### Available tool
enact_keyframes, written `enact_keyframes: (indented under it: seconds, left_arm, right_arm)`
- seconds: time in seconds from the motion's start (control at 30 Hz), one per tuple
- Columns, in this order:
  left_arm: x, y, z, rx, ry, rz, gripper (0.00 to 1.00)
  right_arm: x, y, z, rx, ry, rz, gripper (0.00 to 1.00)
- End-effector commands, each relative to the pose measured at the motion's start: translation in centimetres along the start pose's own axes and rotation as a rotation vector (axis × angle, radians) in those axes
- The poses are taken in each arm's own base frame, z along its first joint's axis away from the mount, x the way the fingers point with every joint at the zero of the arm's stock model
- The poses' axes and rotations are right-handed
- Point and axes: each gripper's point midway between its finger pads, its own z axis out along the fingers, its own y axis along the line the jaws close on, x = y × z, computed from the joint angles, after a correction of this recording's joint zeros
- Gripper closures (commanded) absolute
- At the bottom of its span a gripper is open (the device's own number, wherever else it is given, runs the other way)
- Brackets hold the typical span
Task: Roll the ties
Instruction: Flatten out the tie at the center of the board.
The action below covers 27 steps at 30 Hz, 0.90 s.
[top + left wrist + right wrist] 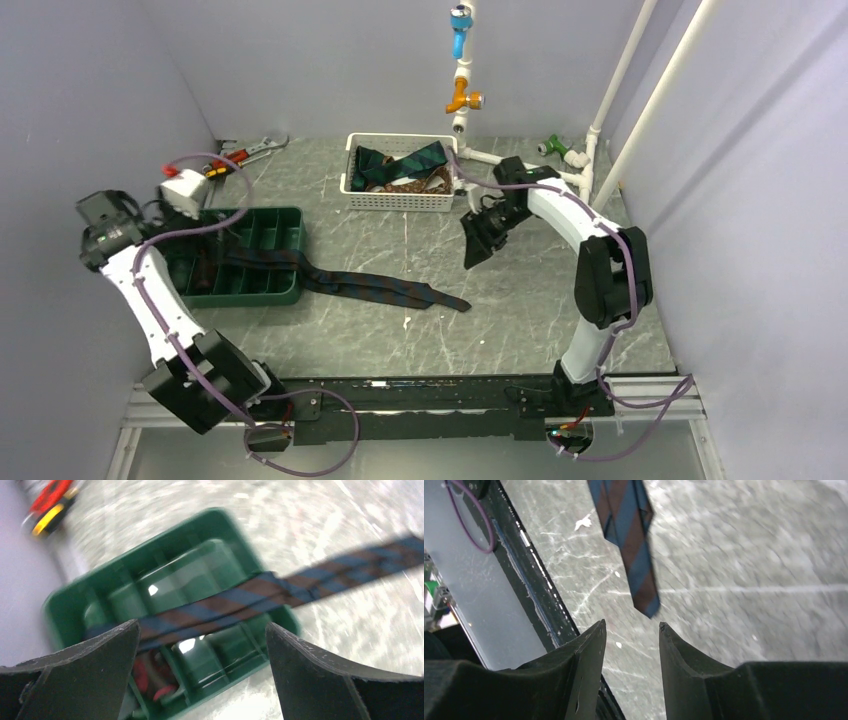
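A navy and brown striped tie (380, 288) lies flat on the table. Its narrow part runs over the green compartment tray (270, 211) and its pointed end reaches toward the middle. Further ties (400, 165) lie piled in a white basket (398, 202) at the back. My left gripper (118, 232) hangs at the far left beside the tray. In the left wrist view it (202, 625) is wide open above the tray (215, 512) and the tie (240, 597), holding nothing. My right gripper (472, 252) hovers right of the basket. In the right wrist view it (631, 623) is partly open and empty, short of the tie's tip (644, 600).
A blurred red and dark thing (150, 675) sits in one tray compartment. A wrench with a red and yellow handle (250, 152) lies at the back left. White pipes (462, 110) with coloured fittings stand at the back. The black rail (400, 395) marks the near edge.
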Motion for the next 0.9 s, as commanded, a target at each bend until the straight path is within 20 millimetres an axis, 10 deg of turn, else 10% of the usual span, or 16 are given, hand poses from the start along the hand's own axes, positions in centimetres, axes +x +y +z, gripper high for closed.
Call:
enact_keyframes:
  seconds: [0.0,0.4,0.87]
  left_arm:
    - [-0.3,-11.7,0.5,0.456,-0.048,0.450,0.00]
    - [4.0,-35.6,11.8,1.074,-0.040,0.962,0.36]
    - [8.5,-48.1,18.6,1.204,0.082,1.053,0.48]
  right_arm:
    - [1.2,0.2,-2.9,0.024,-0.042,0.050,0.56]
    - [3.4,-2.2,-5.1,0.074,-0.110,0.256,0.66]
    - [6.5,-2.4,-7.7,0.173,-0.142,0.340,0.67]
